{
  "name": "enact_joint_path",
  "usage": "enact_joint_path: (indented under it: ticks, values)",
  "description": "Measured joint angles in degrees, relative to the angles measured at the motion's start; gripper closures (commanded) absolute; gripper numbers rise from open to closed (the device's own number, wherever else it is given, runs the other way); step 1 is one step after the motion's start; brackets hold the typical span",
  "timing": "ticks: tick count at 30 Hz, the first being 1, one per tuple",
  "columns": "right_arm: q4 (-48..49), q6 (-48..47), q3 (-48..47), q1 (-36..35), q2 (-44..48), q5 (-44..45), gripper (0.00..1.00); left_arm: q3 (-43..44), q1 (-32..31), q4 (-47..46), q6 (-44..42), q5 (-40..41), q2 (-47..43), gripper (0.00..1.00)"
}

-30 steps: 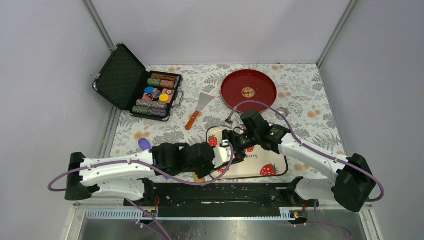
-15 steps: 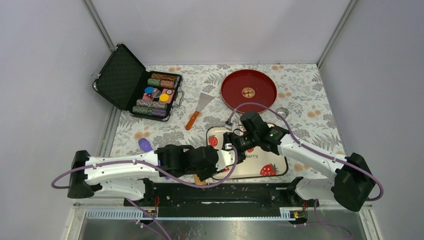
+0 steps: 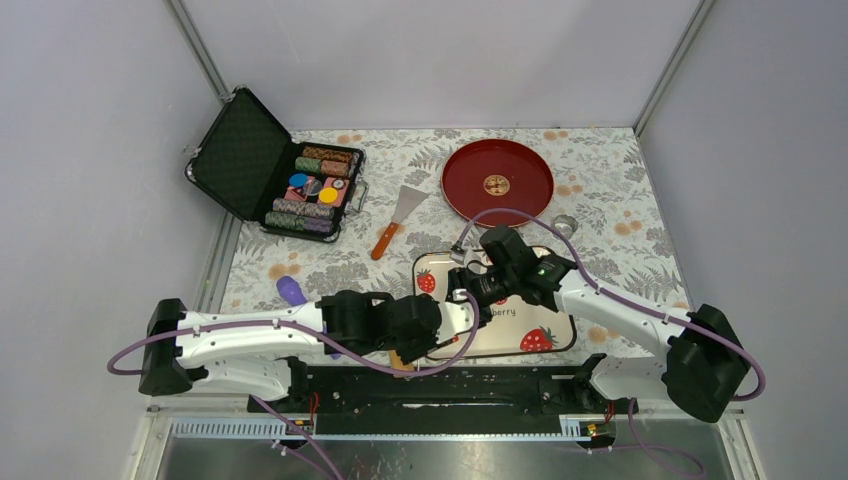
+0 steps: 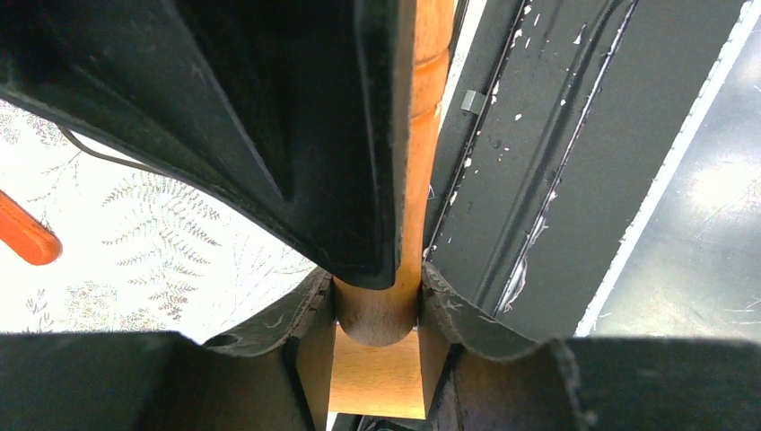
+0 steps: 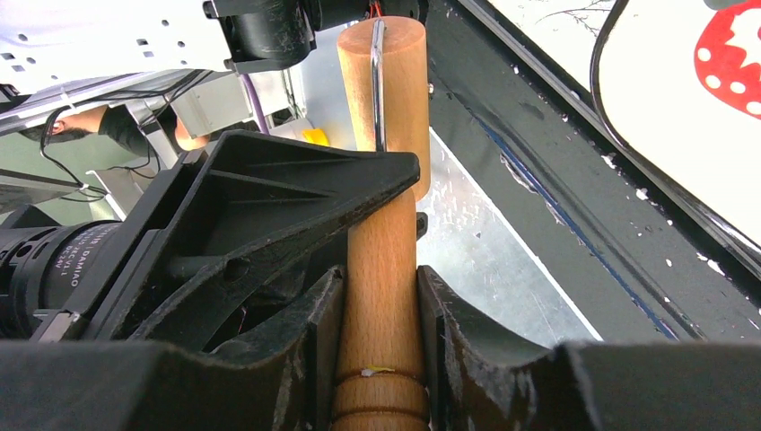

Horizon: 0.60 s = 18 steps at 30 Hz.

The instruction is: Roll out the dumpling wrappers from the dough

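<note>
The left end effector (image 4: 377, 307) and right end effector (image 5: 380, 337) clench the handle of a rolling pin (image 5: 404, 90) slanting off the tray (image 3: 520, 326); dough unseen.

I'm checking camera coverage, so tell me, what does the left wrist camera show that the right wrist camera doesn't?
Only the left wrist view shows an orange handle tip over the fern-print cloth. Only the right wrist view shows the strawberry tray and a white arm casing. Both show the wooden rolling pin, clamped by the left gripper in one and the right gripper in the other, beside the black base rail.
</note>
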State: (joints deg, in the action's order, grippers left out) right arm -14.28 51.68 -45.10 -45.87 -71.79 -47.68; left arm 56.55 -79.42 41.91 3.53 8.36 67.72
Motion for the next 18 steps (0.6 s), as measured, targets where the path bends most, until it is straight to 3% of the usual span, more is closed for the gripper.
enact_joint_path:
  ticks: [1,3,4,5,12,18]
  values:
    - [0.0,0.0,0.0,0.0,0.0,0.0,1.0,0.0,0.0,0.0,0.0,0.1,0.0,0.62]
    - [0.1,0.0,0.0,0.0,0.0,0.0,1.0,0.0,-0.1,0.0,0.4,0.6,0.0,0.41]
    - [0.1,-0.2,0.0,0.0,0.0,0.2,1.0,0.0,-0.2,-0.1,0.8,1.4,0.0,0.14]
    - [0.0,-0.3,0.1,-0.1,0.0,0.3,1.0,0.1,-0.2,-0.3,1.5,2.5,0.0,0.02]
    - [-0.6,-0.7,1.5,-0.3,0.2,2.3,1.0,1.0,0.0,-2.5,6.3,8.7,-0.3,0.01]
    - [-1.5,-1.4,1.9,-0.4,2.0,6.9,1.0,0.9,3.7,-9.4,12.2,5.8,-4.8,0.01]
